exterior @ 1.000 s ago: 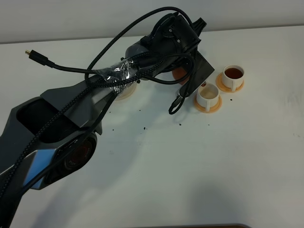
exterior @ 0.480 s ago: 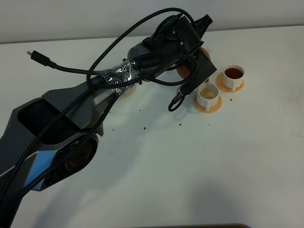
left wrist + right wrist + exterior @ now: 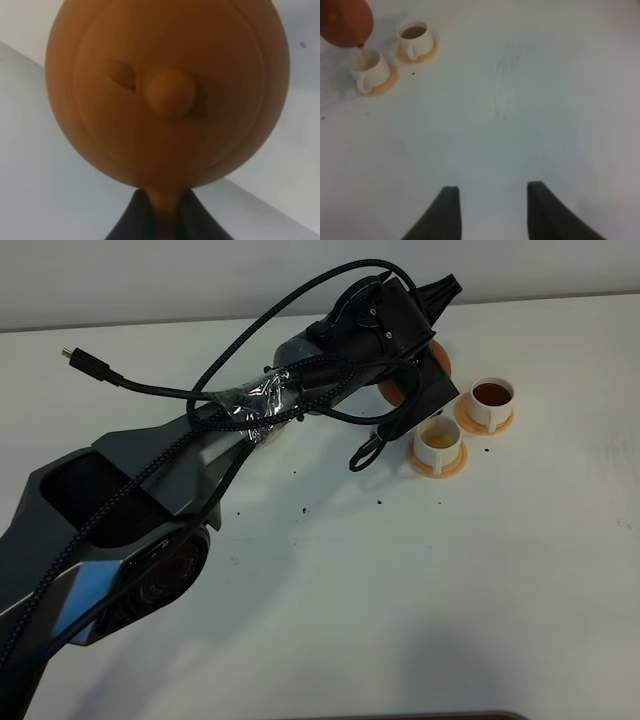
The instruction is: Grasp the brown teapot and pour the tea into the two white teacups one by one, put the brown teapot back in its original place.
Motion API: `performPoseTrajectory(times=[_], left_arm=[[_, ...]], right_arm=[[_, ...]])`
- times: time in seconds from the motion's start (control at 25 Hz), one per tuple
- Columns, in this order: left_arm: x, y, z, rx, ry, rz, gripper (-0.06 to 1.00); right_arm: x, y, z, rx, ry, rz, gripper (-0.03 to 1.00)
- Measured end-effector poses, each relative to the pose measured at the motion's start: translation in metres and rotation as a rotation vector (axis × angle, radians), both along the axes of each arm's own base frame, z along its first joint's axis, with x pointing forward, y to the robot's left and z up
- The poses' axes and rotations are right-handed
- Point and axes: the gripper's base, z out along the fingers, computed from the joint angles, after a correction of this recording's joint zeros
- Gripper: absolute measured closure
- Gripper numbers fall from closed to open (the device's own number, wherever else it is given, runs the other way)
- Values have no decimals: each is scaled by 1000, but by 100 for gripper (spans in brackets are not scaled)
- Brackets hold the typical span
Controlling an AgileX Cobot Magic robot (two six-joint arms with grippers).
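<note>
The brown teapot (image 3: 167, 90) fills the left wrist view, lid knob facing the camera. My left gripper (image 3: 162, 202) is shut on its handle. From above, only an orange edge of the teapot (image 3: 438, 360) shows behind the left wrist, held over the table just behind the two white teacups. The nearer teacup (image 3: 438, 440) holds pale liquid and the farther teacup (image 3: 492, 398) holds dark tea. In the right wrist view the teapot (image 3: 344, 22) hangs with its spout just above the nearer teacup (image 3: 367, 67). My right gripper (image 3: 492, 212) is open over bare table. A beige coaster (image 3: 262, 436) peeks out under the left arm.
Each cup stands on an orange saucer (image 3: 452, 464). The left arm (image 3: 200, 460) and its looping black cables (image 3: 300, 300) cover much of the table's left and middle. Small dark specks (image 3: 303, 510) dot the white table (image 3: 450, 590).
The left wrist and teapot have shifted slightly back and to the right above the nearer cup. The right gripper has not visibly moved.
</note>
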Motion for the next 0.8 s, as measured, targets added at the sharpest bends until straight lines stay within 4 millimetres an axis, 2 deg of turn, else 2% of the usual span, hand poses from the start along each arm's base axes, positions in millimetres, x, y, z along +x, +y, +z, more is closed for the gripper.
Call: performPoseTrajectory(times=[0.8], left_arm=[[0,-5,3,107,-50,-128,84]], right_arm=[[0,0,0,0,0,0,66]])
